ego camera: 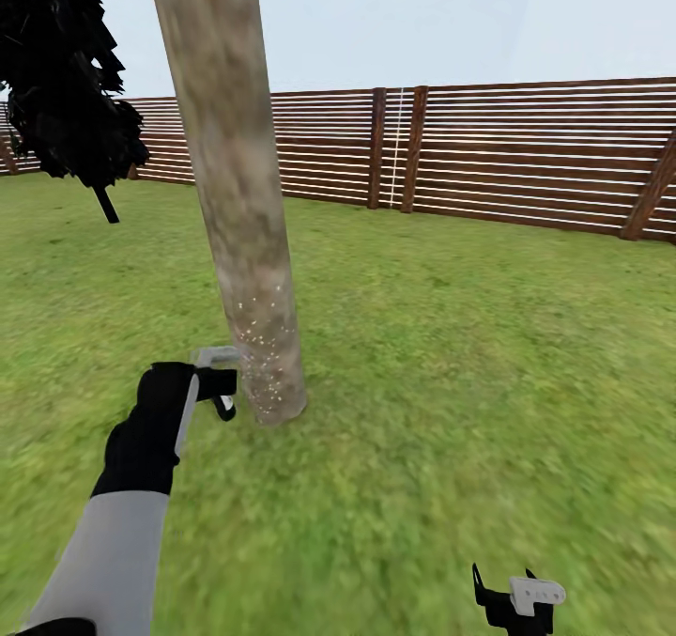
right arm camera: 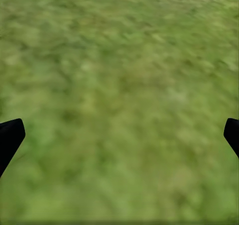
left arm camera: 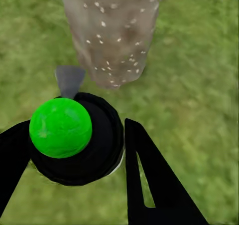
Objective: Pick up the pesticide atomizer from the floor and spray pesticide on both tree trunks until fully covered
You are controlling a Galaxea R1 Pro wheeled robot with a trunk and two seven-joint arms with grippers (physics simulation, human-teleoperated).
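Here, from my head view, my left gripper (ego camera: 218, 394) holds the pesticide atomizer (ego camera: 214, 358) just beside the base of the tree trunk (ego camera: 246, 241), which is flecked with pale specks. My left wrist view shows my fingers (left arm camera: 149, 180) clamped around the atomizer's dark body (left arm camera: 94, 150), its grey nozzle towards the trunk (left arm camera: 112, 30). In my right wrist view my right gripper (right arm camera: 119, 135) hangs spread wide over grass (right arm camera: 119, 75).

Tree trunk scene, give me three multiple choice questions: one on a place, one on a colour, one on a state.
1. Where are the pale specks on the tree trunk?
A. low, near the grass
B. high up
C. on the fence

2. What colour is the fence?
A. white
B. red-brown
C. blue

3. What is the left gripper doing?
A. hanging open
B. shut on the pesticide atomizer
C. gripping the trunk

Key: A, specks cluster at the base; B, its slats are red-brown; B, its fingers clasp the bottle, while the right gripper is open over grass.
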